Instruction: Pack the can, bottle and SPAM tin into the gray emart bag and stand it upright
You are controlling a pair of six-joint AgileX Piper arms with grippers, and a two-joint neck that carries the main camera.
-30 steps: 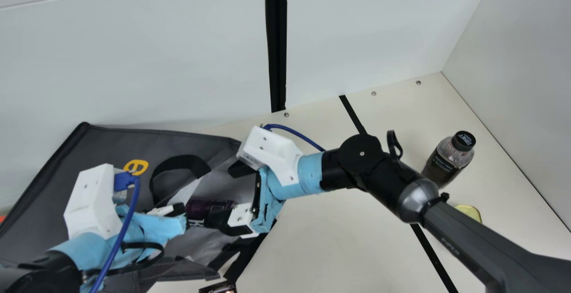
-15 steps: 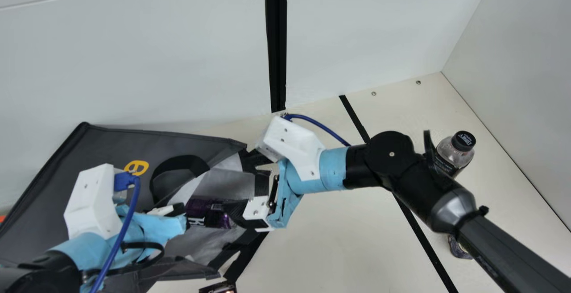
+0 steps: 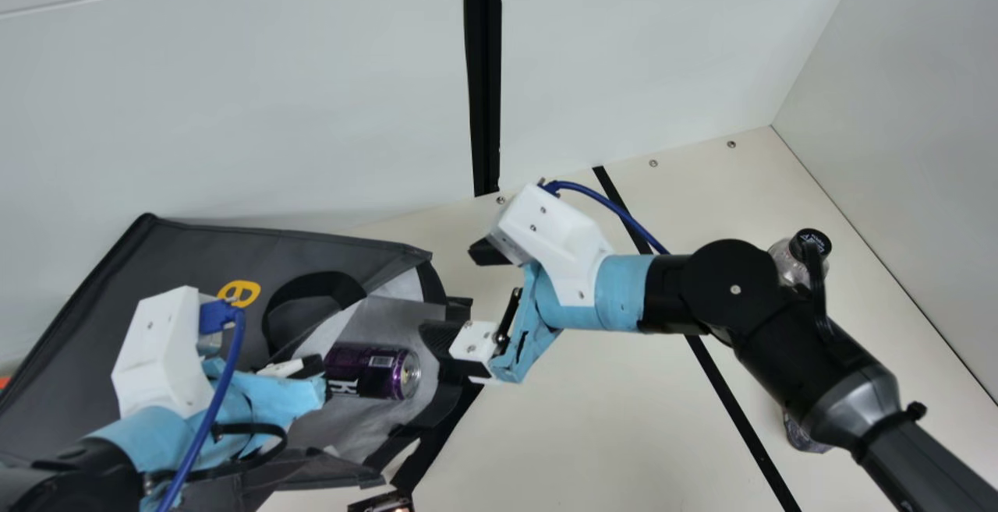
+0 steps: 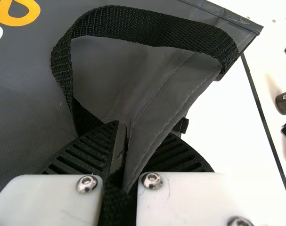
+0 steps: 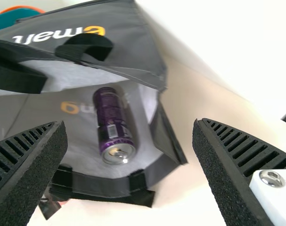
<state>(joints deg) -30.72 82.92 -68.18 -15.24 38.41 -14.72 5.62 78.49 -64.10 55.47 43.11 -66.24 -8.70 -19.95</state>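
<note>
While the left gripper (image 3: 313, 376) is clamped on the bag (image 3: 195, 263), the right gripper (image 3: 452, 294) has its 2 fingers apart near the mouth; 1 can (image 3: 370, 372) lies inside, 1 bottle (image 3: 786, 261) stands on the table (image 3: 592, 418).

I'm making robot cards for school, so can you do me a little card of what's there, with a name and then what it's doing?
Gray emart bag: lying down, mouth open
Purple can: on its side in the bag
Black-capped bottle: outside the bag, partly behind the right arm
Thing low behind the right arm: mostly hidden, maybe the SPAM tin
Left tool: pinching the bag's cloth and black strap
Right tool: open and empty, by the bag's mouth
</note>
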